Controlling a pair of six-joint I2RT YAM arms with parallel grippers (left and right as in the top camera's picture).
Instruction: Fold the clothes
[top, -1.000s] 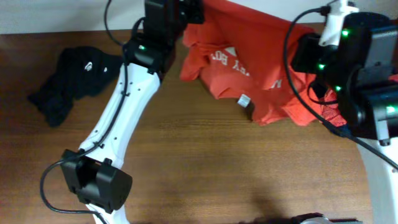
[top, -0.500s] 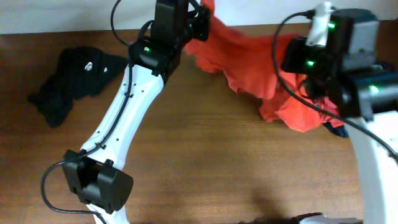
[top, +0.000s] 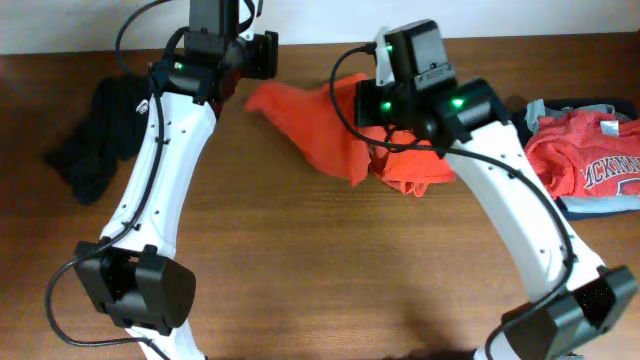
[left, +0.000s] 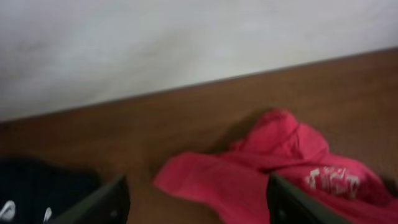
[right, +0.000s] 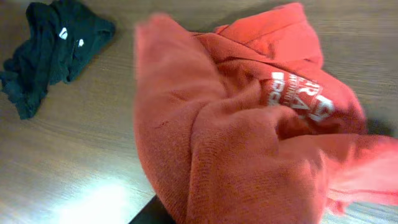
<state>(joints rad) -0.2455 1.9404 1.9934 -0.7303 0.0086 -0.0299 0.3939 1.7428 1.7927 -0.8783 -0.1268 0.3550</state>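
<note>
L arm (top: 165, 165) stretched far back, L gripper (left: 196, 198) fingers apart; R gripper (top: 388, 135) buried in T-shirt (top: 310, 125), gripping it.

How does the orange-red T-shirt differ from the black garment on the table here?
The orange-red T-shirt hangs from the right gripper over mid-table, partly under the right arm; the black garment lies at the left. The T-shirt shows white lettering; the black garment only small white marks. Both are crumpled, not folded.
</note>
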